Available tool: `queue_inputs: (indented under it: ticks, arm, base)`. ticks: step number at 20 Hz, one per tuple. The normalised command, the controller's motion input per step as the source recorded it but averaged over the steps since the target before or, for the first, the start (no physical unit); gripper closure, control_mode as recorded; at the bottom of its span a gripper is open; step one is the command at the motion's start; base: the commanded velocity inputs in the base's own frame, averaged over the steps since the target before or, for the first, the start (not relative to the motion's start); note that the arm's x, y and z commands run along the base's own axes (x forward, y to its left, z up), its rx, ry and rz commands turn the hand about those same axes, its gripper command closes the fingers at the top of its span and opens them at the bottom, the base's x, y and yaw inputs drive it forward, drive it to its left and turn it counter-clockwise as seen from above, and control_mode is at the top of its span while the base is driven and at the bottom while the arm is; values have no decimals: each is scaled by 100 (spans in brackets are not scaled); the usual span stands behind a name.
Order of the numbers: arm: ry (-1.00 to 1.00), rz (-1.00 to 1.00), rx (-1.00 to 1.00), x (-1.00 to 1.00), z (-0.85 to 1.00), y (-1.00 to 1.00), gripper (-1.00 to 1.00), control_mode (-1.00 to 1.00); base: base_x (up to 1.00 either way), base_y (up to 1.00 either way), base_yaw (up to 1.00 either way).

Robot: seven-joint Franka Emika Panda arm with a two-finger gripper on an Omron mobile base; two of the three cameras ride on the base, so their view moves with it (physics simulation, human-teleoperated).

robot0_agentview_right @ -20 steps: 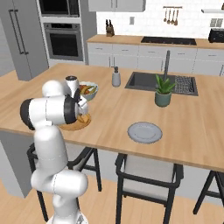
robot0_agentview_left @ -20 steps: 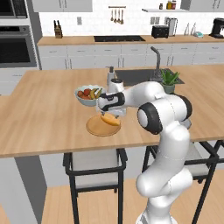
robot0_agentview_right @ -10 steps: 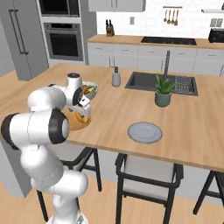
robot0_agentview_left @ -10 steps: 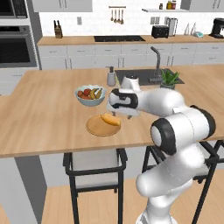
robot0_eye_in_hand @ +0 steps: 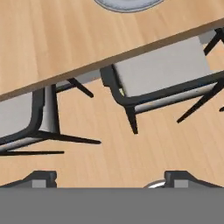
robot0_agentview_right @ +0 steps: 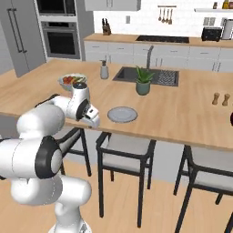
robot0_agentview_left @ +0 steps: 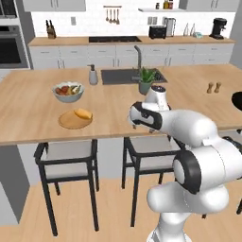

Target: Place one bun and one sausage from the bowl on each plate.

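One bun (robot0_agentview_left: 83, 113) lies on the tan wooden plate (robot0_agentview_left: 71, 122) at the left of the island. The pale grey-blue plate (robot0_agentview_right: 122, 114) is bare, near the counter's front edge; its rim also shows in the hand view (robot0_eye_in_hand: 127, 3). A sliver of the black bowl (robot0_agentview_left: 237, 100) peeks in at the far right, its contents hidden. No sausage is in view. My gripper (robot0_eye_in_hand: 111, 179) is open and holds nothing. It hangs over the counter's front edge, looking down at the stools and floor, just left of the grey-blue plate (robot0_agentview_right: 93, 122).
A pale grey bowl of fruit (robot0_agentview_left: 68, 91) stands behind the wooden plate. A soap dispenser (robot0_agentview_left: 93, 75), sink (robot0_agentview_left: 127, 75) and potted plant (robot0_agentview_left: 145, 81) sit mid-counter, two shakers (robot0_agentview_left: 213, 88) further right. Black stools (robot0_eye_in_hand: 166, 74) stand under the counter's edge.
The base has driven to the right, so the whole scene has shifted left. My arm has swung away from the wooden plate to the counter's front edge. The bun stays on the plate.
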Motion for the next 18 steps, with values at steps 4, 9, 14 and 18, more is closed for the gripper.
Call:
queue_inputs:
  ticks: [4, 9, 14, 18]
  arm:
    - [0, 0, 0, 0, 0, 0, -100, 100]
    - [0, 0, 0, 0, 0, 0, -100, 100]
    - [0, 0, 0, 0, 0, 0, -100, 100]
    - [0, 0, 0, 0, 0, 0, -100, 100]
  base:
    - [-100, -100, -6]
    - [-27, -100, -30]
    - [26, -100, -37]
    - [92, -100, -12]
